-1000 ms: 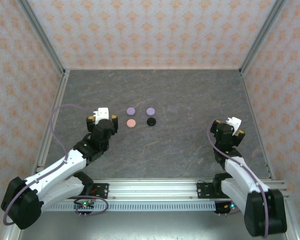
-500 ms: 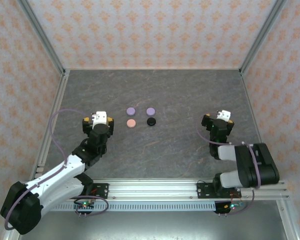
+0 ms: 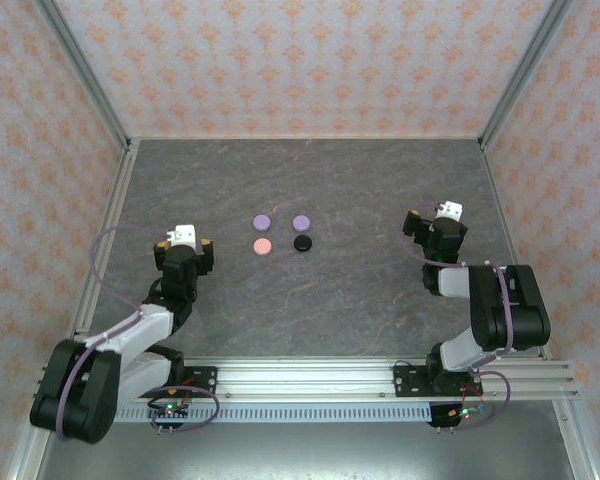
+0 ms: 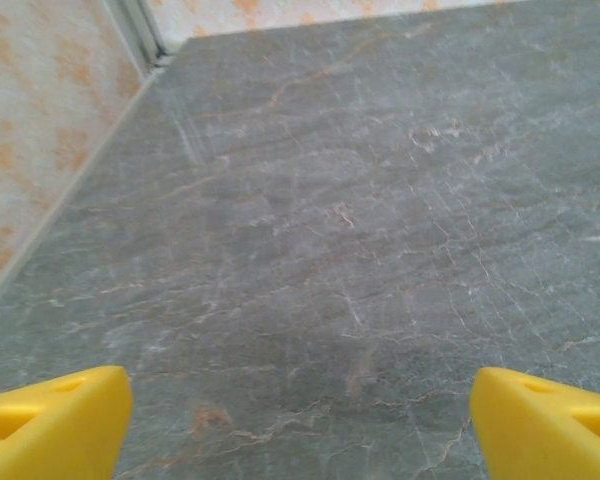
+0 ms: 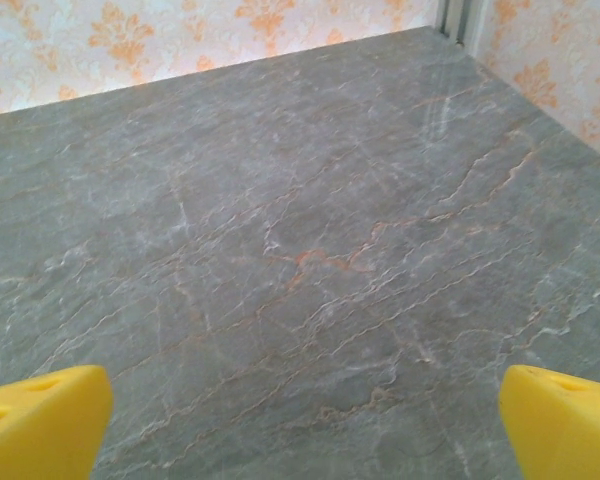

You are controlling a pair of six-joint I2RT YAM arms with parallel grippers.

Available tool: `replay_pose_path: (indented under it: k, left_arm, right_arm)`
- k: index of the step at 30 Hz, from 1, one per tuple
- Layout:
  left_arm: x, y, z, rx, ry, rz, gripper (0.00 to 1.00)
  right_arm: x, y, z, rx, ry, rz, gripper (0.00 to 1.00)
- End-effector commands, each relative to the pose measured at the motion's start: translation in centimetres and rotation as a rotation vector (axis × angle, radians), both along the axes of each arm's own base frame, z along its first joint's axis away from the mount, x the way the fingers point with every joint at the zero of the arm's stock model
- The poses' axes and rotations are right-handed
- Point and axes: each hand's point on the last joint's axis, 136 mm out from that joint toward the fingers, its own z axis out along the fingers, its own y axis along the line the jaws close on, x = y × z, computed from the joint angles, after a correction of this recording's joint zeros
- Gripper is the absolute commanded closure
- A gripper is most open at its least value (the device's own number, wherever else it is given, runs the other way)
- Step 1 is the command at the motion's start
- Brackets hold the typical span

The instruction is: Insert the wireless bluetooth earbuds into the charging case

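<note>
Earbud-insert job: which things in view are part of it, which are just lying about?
Job: left lilac case, right lilac case, pink case, black case; left gripper, right gripper, both open.
Not the job: table, patterned walls, frame rail.

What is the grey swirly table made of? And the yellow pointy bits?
The grey veined tabletop looks like stone, or maybe a stone-print sheet. It has pale and rusty veins and a faint sheen. The yellow wedge-shaped fingertips look like matte moulded plastic, because they are smooth and evenly coloured.
</note>
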Motion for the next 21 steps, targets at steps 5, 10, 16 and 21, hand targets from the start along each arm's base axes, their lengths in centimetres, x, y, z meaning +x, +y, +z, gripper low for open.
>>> replay_pose_path:
  k: [5,10,16,21]
  left_arm:
    - [5.1,-2.3,2.4,-0.001,-0.108,-0.127,0.13]
    - [6.2,-0.8,-0.1,-0.084,-0.101,-0.11,0.12]
    - [7.4,0.6,-0.7,-0.139,-0.042,-0.064,0.03]
    - [7.4,0.7,-0.6,-0.136,-0.042,-0.063,0.0]
  right_arm:
    - [-0.2,0.5,-0.5,0.016,0.019,0.019,0.01]
    - [-0.2,0.5,-0.5,0.013,0.021,0.019,0.01]
    - [-0.2,0.5,-0.5,0.013,0.022,0.017,0.01]
    - [-0.2,0.5,-0.6,0.013,0.023,0.018,0.01]
